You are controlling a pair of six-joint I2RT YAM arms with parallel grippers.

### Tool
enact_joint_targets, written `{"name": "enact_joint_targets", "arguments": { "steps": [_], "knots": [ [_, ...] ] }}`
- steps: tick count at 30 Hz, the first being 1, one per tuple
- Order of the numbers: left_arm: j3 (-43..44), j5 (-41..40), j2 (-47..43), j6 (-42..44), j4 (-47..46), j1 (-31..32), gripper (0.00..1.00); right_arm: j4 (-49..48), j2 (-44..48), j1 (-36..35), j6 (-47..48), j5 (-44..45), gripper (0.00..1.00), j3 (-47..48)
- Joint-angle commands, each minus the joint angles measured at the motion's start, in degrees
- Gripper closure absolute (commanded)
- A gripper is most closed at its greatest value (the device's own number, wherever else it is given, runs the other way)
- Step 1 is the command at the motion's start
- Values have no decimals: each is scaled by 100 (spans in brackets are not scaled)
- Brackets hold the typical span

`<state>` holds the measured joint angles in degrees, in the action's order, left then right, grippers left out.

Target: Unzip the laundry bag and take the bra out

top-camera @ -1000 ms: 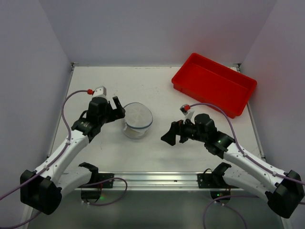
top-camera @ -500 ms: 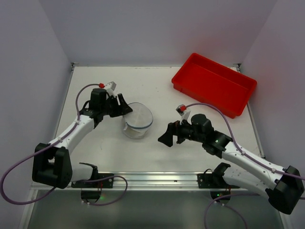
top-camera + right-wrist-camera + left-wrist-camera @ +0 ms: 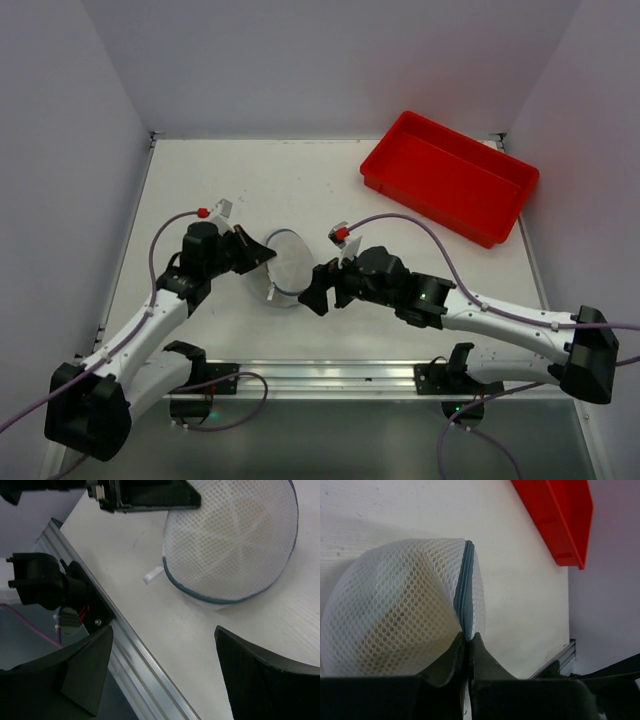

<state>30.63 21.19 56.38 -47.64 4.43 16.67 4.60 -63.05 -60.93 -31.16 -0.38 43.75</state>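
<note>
Left gripper (image 3: 466,647) closed tight, fingertips (image 3: 447,662) pressed together on the grey-blue zipper (image 3: 462,590) of the laundry bag (image 3: 395,615); white mesh dome bulging just ahead of and to the left of those tips, pale padding dimly visible through the holes, what exactly it is hard to tell; red tray (image 3: 565,520) far beyond the tips, up and to the right, well apart from the bag. Right gripper (image 3: 162,630) spread wide, nothing between its fingers (image 3: 85,665); bag ahead of and above the gap, not touching either finger, flat round face turned toward them; small white tab (image 3: 152,575) sticking out from the bag's rim just ahead of the left-hand finger; aluminium rail (image 3: 140,650) crossing under that same finger. From above, bag (image 3: 285,262) tipped on edge on the table (image 3: 300,180), between the two grippers, left gripper (image 3: 262,250) touching it, right gripper (image 3: 315,290) just beside it.
</note>
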Motion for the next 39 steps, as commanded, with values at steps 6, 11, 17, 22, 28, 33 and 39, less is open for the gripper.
{"name": "enact_joint_targets", "arguments": {
  "steps": [6, 11, 17, 22, 28, 33, 39],
  "knots": [
    [-804, -1899, -1129, -2266, -240, 847, 100, -1057, -1033, -763, -514, 1076, 33, 846],
    [-691, -2040, -1051, -2321, -127, 847, 100, -1320, -1639, -780, -575, 577, 42, 995],
    [-365, -2093, -796, -2136, 111, 847, 100, -1672, -2106, -780, -769, 320, 51, 916],
    [-374, -2093, -725, -2145, 129, 847, 100, -1760, -2493, -710, -839, 338, 57, 1004],
    [-356, -2058, -690, -2144, 129, 847, 100, -2129, -2660, -377, -1323, 179, 58, 645],
    [-339, -1987, -663, -2171, 111, 838, 100, -2411, -2651, -218, -1428, 161, 57, 512],
    [-304, -1934, -602, -2197, 94, 847, 100, -2490, -2766, -148, -1525, 135, 58, 547]
  ]
}}
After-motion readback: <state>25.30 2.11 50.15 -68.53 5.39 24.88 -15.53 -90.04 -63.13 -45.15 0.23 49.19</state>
